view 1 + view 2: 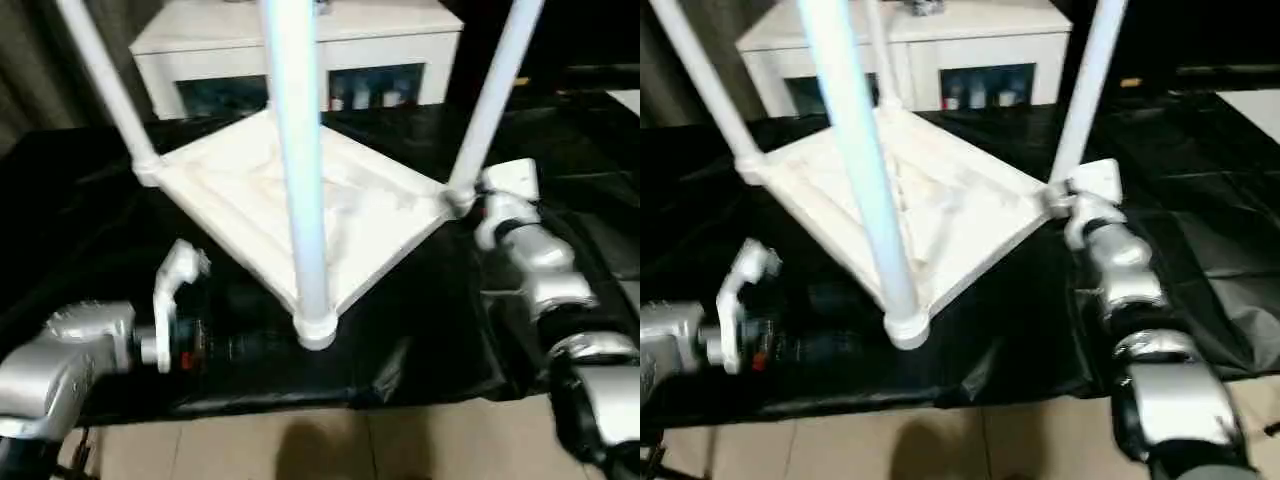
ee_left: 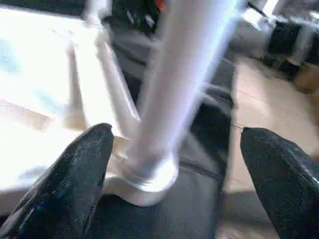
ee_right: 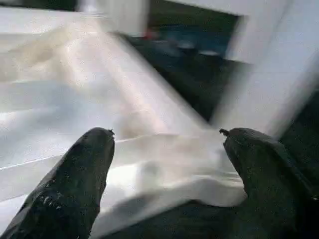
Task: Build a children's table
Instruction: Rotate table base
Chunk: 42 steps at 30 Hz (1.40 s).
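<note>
The children's table lies upside down on the black-covered bench, its ribbed white tabletop [image 1: 240,190] facing up. White legs stand in its corner sockets: the near leg [image 1: 300,180], a left leg [image 1: 105,75] and a right leg [image 1: 495,90]. My left gripper [image 2: 175,129] is open, its black fingers [image 2: 75,174] pointing from the left toward the near leg's base [image 2: 149,174] without touching it. My right gripper [image 3: 165,131] is open at the tabletop's right corner [image 1: 455,200], with the tabletop's edge [image 3: 124,179] just ahead of its fingers.
A white cabinet [image 1: 300,40] with glass doors stands behind the bench. Black cloth [image 1: 80,220] covers the bench and hangs over its front edge. Beige tiled floor [image 1: 300,440] shows below. My silver forearms [image 1: 540,270] flank the table on both sides.
</note>
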Motion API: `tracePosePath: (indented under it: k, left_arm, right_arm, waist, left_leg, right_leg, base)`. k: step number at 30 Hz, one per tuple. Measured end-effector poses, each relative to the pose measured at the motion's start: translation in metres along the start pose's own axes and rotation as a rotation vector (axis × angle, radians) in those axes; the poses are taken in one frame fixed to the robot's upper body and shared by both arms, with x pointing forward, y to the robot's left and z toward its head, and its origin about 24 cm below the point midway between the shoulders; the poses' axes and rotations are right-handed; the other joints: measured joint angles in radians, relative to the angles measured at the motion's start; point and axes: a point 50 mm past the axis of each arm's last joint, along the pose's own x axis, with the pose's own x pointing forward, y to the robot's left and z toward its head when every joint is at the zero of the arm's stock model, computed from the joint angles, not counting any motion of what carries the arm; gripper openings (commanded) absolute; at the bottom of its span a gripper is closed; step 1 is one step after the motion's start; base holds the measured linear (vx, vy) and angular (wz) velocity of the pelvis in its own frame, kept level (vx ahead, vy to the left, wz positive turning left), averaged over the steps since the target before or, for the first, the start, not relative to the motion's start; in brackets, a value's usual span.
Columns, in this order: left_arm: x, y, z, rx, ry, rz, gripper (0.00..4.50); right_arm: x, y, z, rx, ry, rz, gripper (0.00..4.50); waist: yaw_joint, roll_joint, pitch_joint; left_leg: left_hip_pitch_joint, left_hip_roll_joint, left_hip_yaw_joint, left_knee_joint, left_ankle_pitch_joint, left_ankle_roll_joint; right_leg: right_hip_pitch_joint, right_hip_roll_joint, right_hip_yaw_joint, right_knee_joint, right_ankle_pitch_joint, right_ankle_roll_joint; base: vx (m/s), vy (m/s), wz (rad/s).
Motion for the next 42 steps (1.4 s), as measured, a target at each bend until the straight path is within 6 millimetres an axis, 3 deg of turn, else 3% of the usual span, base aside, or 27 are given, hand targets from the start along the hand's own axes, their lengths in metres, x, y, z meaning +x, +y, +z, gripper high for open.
tracePosePath:
  k: [5, 8, 13, 23, 32, 37, 42]
  left_arm:
    - [0.011, 0.004, 0.003, 0.011, -0.06, 0.027, 4.47]
    - [0.02, 0.005, 0.006, 0.013, -0.084, 0.015, 4.47]
    - [0.053, 0.002, 0.013, 0.044, -0.117, -0.052, 4.47]
    - [0.096, -0.01, 0.023, 0.094, -0.131, -0.152, 4.47]
    - [0.105, -0.012, 0.019, 0.124, -0.091, -0.183, 4.47]
    - [0.106, -0.012, 0.019, 0.132, -0.091, -0.188, 4.47]
    - [0.108, -0.012, 0.018, 0.137, -0.087, -0.194, 4.47]
  right_arm:
    - [-0.005, 0.001, -0.014, -0.008, 0.059, -0.024, 4.01]
    - [-0.008, -0.003, -0.021, -0.021, 0.092, -0.068, 4.01]
    - [-0.009, 0.0, -0.026, -0.031, 0.12, -0.106, 4.01]
    - [-0.006, 0.005, -0.028, -0.04, 0.146, -0.187, 4.01]
    - [-0.009, -0.008, -0.034, -0.008, 0.19, -0.306, 4.01]
    - [-0.016, 0.0, -0.056, 0.014, 0.287, -0.286, 4.01]
    - [-0.014, 0.006, -0.056, 0.054, 0.274, -0.23, 4.01]
  waist:
    - [0.025, 0.0, 0.0]
    - [0.031, 0.0, 0.0]
    - [0.026, -0.002, -0.002]
    - [0.025, -0.007, -0.004]
    - [0.023, -0.004, -0.005]
    - [0.024, -0.003, -0.004]
    - [0.021, -0.001, -0.004]
  left_leg:
    - [0.0, 0.0, 0.001, 0.002, 0.0, 0.0]
    - [0.001, 0.0, 0.001, 0.003, 0.0, 0.0]
    - [0.002, -0.001, 0.001, 0.004, 0.0, 0.0]
    - [0.002, -0.001, 0.001, 0.006, 0.0, 0.0]
    - [0.002, -0.001, 0.001, 0.006, 0.0, 0.0]
    - [0.001, -0.001, 0.001, 0.006, 0.0, 0.0]
    - [0.001, -0.001, 0.001, 0.006, 0.0, 0.001]
  right_leg:
    - [0.001, -0.001, 0.0, 0.001, 0.0, -0.001]
    - [0.003, -0.001, 0.0, 0.002, 0.0, -0.002]
    - [0.004, -0.003, 0.001, 0.002, 0.0, -0.003]
    - [0.006, -0.003, 0.001, 0.001, 0.002, -0.004]
    - [0.006, -0.003, 0.0, 0.0, 0.002, -0.005]
    - [0.005, -0.003, 0.0, 0.001, 0.002, -0.005]
    - [0.005, -0.003, -0.001, 0.001, 0.002, -0.005]
  base:
    - [0.0, 0.0, 0.0]
    - [0.0, 0.0, 0.0]
    - [0.0, 0.0, 0.0]
    - [0.0, 0.0, 0.0]
    - [0.0, 0.0, 0.0]
    - [0.0, 0.0, 0.0]
    - [0.0, 0.0, 0.0]
